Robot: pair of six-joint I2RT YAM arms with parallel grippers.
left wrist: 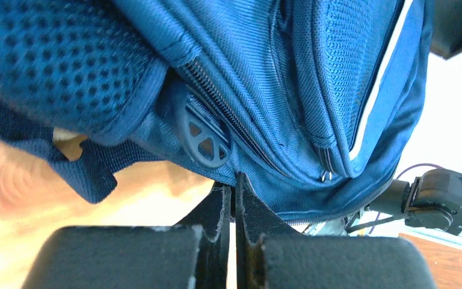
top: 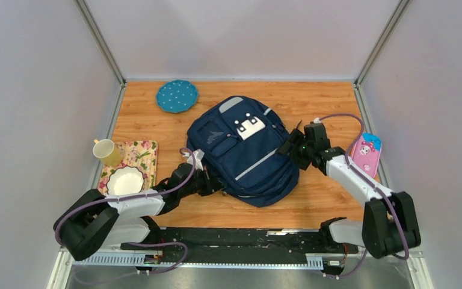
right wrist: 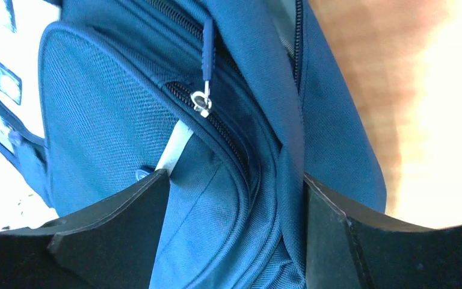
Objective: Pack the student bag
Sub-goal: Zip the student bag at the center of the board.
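The navy backpack [top: 246, 150] lies flat in the middle of the wooden surface [top: 325, 205], front pockets facing up and its white patch toward the top of the frame. The left claw [top: 216, 184] sits at the backpack's lower left corner. In the left wrist view its two fingers [left wrist: 216, 217] are pressed together at the bottom centre of the frame, and their tips touch the backpack's lower seam. We cannot tell whether any fabric is caught between them. Just above the tips, left of centre, hangs a round dark plastic zip tab [left wrist: 203, 135].

The right claw [top: 292, 144] reaches the backpack's right edge from the right side of the frame. In the right wrist view its fingers [right wrist: 126, 223] stand wide apart, with a fold of the backpack's side lying between them. A metal zip pull [right wrist: 203, 99] and a bit of the light stripe [right wrist: 174, 147] show above the left finger.

At the left of the overhead frame a white bowl [top: 125, 180] rests on a flowered tray [top: 143, 150], with a yellow mug [top: 106, 151] at the tray's upper left edge. A blue dotted plate [top: 177, 96] lies at the upper left, apart from the backpack. A pink pencil case [top: 366, 153] lies at the far right edge.
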